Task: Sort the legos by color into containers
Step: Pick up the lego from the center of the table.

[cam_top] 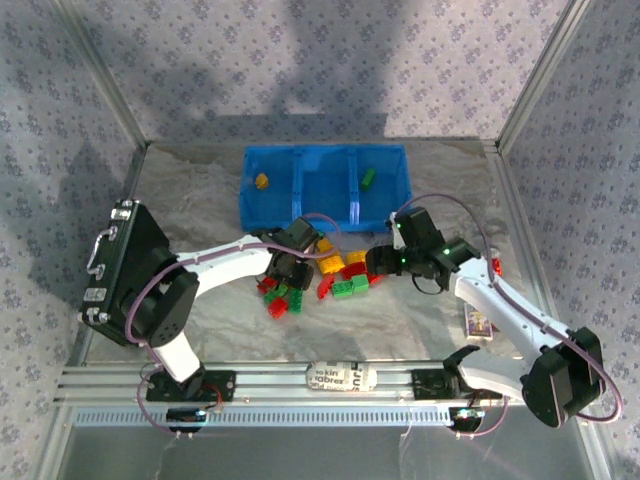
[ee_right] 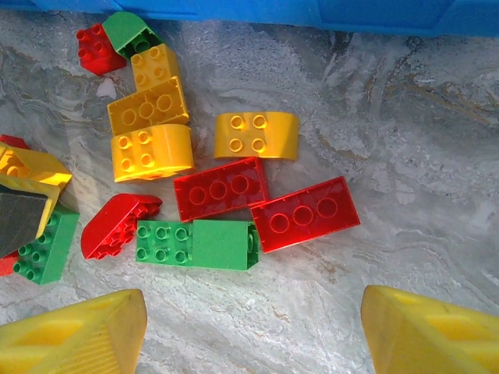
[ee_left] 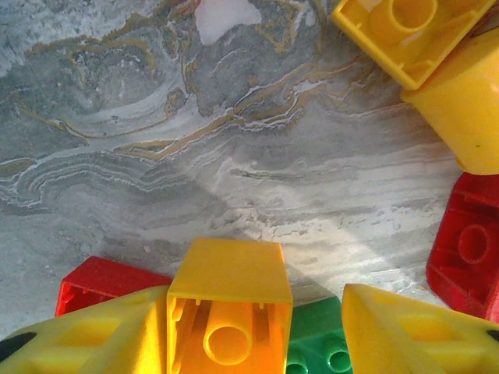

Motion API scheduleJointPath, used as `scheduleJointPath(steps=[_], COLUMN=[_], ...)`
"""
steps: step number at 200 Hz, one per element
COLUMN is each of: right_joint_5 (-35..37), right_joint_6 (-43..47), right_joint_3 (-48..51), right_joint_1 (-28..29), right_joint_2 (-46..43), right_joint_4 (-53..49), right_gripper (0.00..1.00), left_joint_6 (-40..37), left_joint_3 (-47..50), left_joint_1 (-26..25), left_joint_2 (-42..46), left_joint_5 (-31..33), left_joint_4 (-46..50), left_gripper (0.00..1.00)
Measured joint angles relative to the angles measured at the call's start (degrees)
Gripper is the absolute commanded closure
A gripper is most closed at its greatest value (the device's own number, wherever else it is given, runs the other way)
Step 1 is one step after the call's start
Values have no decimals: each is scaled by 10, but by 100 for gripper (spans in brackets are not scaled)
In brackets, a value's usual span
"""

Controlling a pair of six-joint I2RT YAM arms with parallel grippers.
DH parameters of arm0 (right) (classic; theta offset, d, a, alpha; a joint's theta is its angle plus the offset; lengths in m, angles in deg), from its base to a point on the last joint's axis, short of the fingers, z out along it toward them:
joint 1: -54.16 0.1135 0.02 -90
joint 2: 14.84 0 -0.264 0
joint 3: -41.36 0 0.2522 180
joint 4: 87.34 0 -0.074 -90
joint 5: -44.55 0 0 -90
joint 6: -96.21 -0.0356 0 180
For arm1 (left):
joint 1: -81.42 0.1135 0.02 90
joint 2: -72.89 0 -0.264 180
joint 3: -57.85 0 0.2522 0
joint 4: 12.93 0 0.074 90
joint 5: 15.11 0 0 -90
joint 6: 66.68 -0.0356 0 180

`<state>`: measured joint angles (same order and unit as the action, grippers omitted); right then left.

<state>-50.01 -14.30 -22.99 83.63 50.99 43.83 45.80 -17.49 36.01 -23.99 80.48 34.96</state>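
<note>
The left gripper (ee_left: 253, 327) stands spread around an orange-yellow brick (ee_left: 228, 296) low in the left wrist view, the brick's hollow underside turned toward the wrist. One finger (ee_left: 93, 335) touches it and the other is apart, so nothing is pinched yet. I'd guess it is lined up for a grab bound for the blue bin's (cam_top: 270, 213) left compartment (cam_top: 277, 192), where a yellow brick (cam_top: 261, 181) lies; a green brick (cam_top: 368, 177) sits in the right compartment (cam_top: 388, 190).

The right gripper (ee_right: 253, 335) hangs wide apart and empty above the pile (ee_right: 210, 187). A green brick is nearest its gap, likely its pick. Most legos lie on the marbled table (cam_top: 445, 195), centre frame, just below the bin.
</note>
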Motion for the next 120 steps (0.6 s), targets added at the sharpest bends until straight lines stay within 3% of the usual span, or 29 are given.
scheduleJointPath(steps=[48, 120], right_joint_5=[-2, -2], right_joint_6=[-3, -6], right_joint_3=[6, 7], right_joint_1=[-9, -28], right_joint_2=[-13, -31], right_joint_4=[0, 0], right_gripper=[26, 27], left_joint_6=[-6, -6], left_joint_3=[-1, -23], left_joint_1=[0, 0], left_joint_2=[-2, -5], left_joint_5=[2, 15], left_joint_4=[7, 21], left_gripper=[62, 65])
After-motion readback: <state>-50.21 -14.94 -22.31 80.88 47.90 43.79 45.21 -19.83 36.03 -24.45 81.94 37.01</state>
